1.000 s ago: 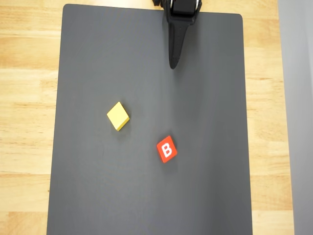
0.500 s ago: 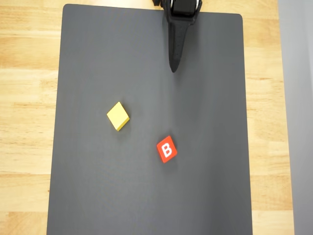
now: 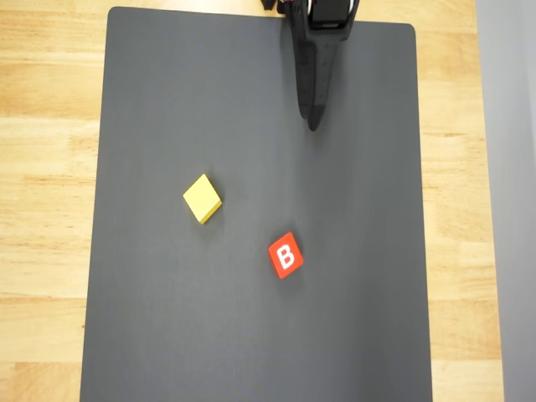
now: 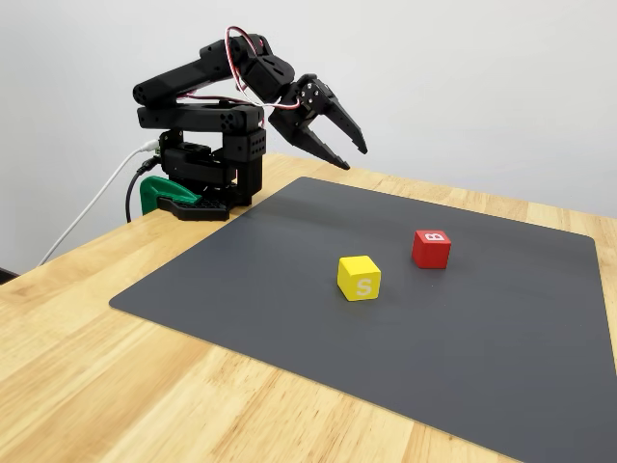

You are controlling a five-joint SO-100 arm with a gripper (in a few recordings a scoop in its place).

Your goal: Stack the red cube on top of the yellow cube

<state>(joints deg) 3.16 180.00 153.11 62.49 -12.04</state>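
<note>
The red cube [image 3: 286,255] with a white "B" on top lies on the dark mat [image 3: 360,335], right of and below centre in the overhead view. The yellow cube [image 3: 202,199] sits apart from it, up and to the left. In the fixed view the yellow cube [image 4: 359,278] shows a white letter on its side, and the red cube [image 4: 431,249] stands behind it to the right. My black gripper [image 3: 314,124] hangs in the air over the mat's top edge, far from both cubes. In the fixed view the gripper [image 4: 353,157] has its fingers apart, holding nothing.
The arm's base [image 4: 198,164] stands at the mat's far corner, clamped to the wooden table [image 4: 116,386], with a white cable trailing off the left side. Bare wood surrounds the mat [image 4: 501,338].
The gripper's tip has swung a little to the right and slightly further out over the mat in the overhead view. Both cubes have stayed put.
</note>
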